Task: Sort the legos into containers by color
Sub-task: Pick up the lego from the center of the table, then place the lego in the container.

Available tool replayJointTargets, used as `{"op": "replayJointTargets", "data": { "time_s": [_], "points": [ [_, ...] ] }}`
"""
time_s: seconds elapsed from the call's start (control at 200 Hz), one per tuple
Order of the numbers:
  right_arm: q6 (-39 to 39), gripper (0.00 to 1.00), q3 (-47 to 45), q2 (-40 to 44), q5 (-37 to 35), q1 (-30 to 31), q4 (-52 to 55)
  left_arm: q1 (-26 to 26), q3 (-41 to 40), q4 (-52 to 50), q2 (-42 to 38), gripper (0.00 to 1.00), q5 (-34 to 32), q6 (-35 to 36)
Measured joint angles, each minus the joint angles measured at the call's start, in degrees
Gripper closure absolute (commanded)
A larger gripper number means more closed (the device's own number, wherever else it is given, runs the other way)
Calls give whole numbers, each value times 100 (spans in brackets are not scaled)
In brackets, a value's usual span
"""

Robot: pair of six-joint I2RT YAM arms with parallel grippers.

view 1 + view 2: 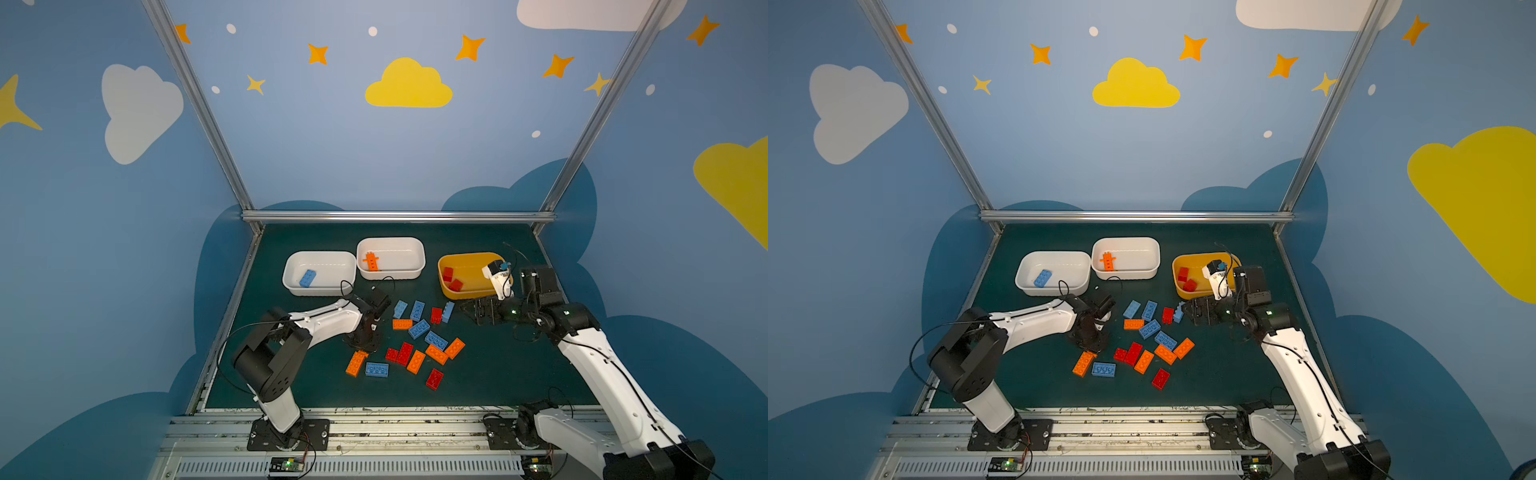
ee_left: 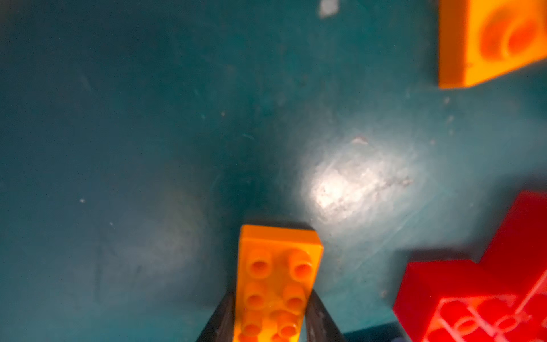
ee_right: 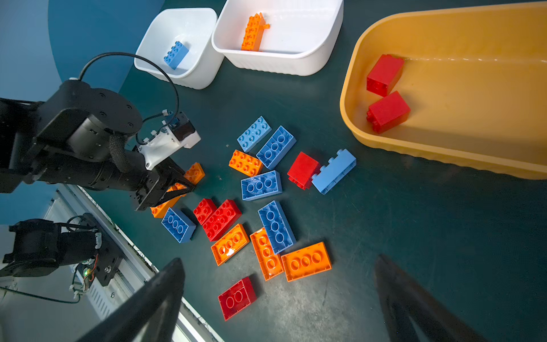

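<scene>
**LEFT GRIPPER CLAMPED ON ORANGE BRICK; RIGHT GRIPPER OPEN**

Between the fingers (image 2: 220,322) of the left gripper (image 2: 272,296) sits an orange brick (image 2: 278,260), studs facing the wrist camera. Both dark fingers press its long sides, so the jaws are closed to the brick's width. The brick's free end projects past the fingertips over the dark green mat (image 2: 148,118). Whether it rests on the mat cannot be told.

Just beside this gripper lies a red pair (image 3: 220,219). The other loose legos (image 1: 419,336) are scattered between the two grippers.

The right gripper (image 3: 278,260) points at that scatter, jaws spread wide, nothing between them.

Beyond the left gripper stand a white tub (image 3: 201,77) holding a blue brick (image 3: 176,54) and a second white tub (image 3: 281,65) holding a long orange piece (image 3: 253,32). The yellow tub (image 3: 444,160), close beside the right gripper, holds two red bricks (image 3: 384,74).
</scene>
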State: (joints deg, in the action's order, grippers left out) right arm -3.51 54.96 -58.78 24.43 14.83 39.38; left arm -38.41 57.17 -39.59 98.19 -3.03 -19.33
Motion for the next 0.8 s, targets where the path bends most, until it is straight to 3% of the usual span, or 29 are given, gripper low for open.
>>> {"op": "replayJointTargets", "data": {
  "time_s": [0.315, 0.576, 0.801],
  "points": [
    [-35, 2, 0, 0, -59, 2, 22, 151, 280, -289, -256, 68, 208, 15],
    [-35, 2, 0, -9, -96, 2, 9, 1058, 1478, -717, -1003, 67, 424, 354],
    [-68, 2, 0, -140, -85, 2, -120, 1775, 2315, -562, -684, 67, 778, 507]
  ]
}}
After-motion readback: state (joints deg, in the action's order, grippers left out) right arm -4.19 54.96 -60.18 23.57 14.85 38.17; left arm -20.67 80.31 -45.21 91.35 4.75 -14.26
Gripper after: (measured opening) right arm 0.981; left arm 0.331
